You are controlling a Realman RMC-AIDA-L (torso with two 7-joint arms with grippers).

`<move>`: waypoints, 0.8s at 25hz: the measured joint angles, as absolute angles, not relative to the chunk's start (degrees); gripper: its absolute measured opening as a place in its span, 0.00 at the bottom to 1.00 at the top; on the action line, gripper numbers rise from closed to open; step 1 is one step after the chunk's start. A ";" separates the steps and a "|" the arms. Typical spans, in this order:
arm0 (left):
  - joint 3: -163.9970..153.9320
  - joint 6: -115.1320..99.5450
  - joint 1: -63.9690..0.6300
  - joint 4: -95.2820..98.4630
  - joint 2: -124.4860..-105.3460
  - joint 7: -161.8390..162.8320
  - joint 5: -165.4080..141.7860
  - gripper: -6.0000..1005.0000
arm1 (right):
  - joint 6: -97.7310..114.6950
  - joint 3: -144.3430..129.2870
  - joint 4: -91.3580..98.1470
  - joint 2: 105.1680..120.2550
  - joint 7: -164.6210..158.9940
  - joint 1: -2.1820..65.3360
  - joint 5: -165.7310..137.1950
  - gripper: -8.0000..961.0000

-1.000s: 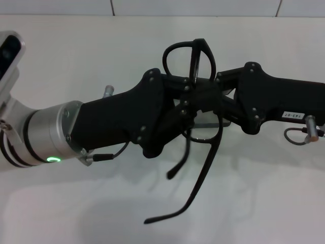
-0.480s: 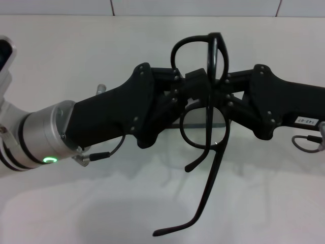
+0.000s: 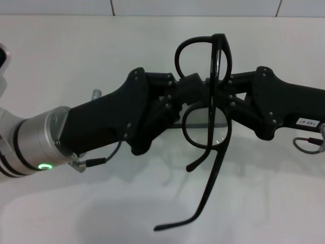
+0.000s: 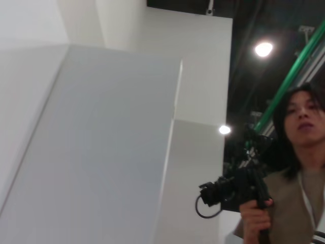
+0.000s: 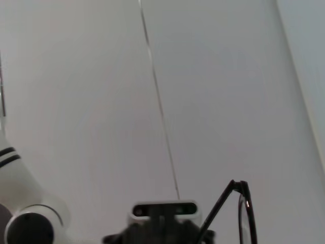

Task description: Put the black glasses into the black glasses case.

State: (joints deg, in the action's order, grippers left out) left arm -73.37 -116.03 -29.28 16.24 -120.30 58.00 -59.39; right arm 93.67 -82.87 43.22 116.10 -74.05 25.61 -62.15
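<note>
**Q:** Where are the glasses relative to your grippers?

**A:** The black glasses (image 3: pixel 209 109) are up in the air between my two grippers, above the white table (image 3: pixel 76 61). My left gripper (image 3: pixel 185 96) comes in from the left of the head view, my right gripper (image 3: pixel 223 94) from the right. The right one is at the middle of the frame, around the bridge and lens rims.

**Q:** Orientation of the frame?

**A:** Turned on its side, lens rings open to the head camera. One lens ring sticks up above the grippers, the other hangs below them. Both temple arms are unfolded and dangle down toward the near edge of the table; the longer one ends in a curved tip low in the view.

**Q:** Grip state?

**A:** Only the right fingers sit tight against the frame, at the bridge. Left is closed just beside it. The right fingers are pressed to the frame, but I can't see whether they're actually clenched.

**Q:** Wrist cams?

**A:** Right wrist view catches one lens and a temple of the glasses (image 5: pixel 244 213) at the picture's edge. Left wrist view shows only white panels and a person (image 4: pixel 294 168) holding a camera (image 4: pixel 233 190).
</note>
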 joint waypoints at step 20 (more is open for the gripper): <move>-75.83 -112.02 -29.41 15.90 -120.41 57.04 -59.16 0.04 | 92.13 -83.40 40.76 116.19 -73.56 29.51 -59.97 0.11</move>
State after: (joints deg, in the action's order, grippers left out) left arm -75.83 -112.02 -29.41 15.90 -120.41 57.04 -59.16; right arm 92.13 -83.40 40.76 116.19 -73.56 29.51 -59.97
